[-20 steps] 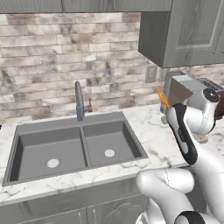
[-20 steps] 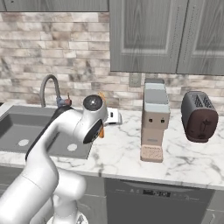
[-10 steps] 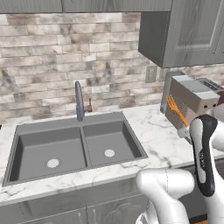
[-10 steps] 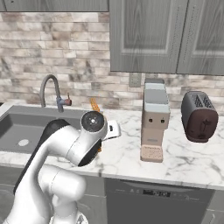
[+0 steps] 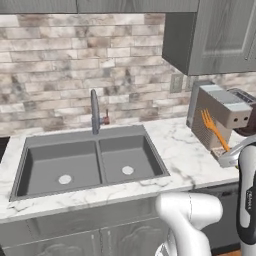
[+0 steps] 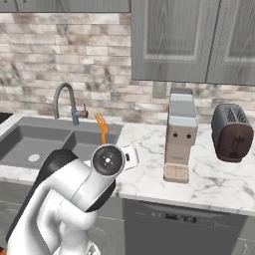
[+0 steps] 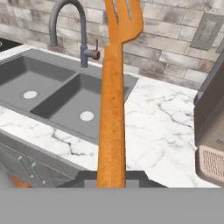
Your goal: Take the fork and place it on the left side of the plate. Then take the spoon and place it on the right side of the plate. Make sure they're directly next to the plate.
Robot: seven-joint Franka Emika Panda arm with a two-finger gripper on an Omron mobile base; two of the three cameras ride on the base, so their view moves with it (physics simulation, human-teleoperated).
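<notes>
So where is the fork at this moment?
The fork is held in the gripper, raised above the marble counter to the right of the sink, tines up, near the coffee machine.

Matt orange fork (image 7: 111,105), veined polished marble counter (image 7: 162,127), dull grey sink (image 7: 52,87)

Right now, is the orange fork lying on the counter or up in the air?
Up in the air. The fork sticks out from the pincer, above the counter by the sink.
</notes>
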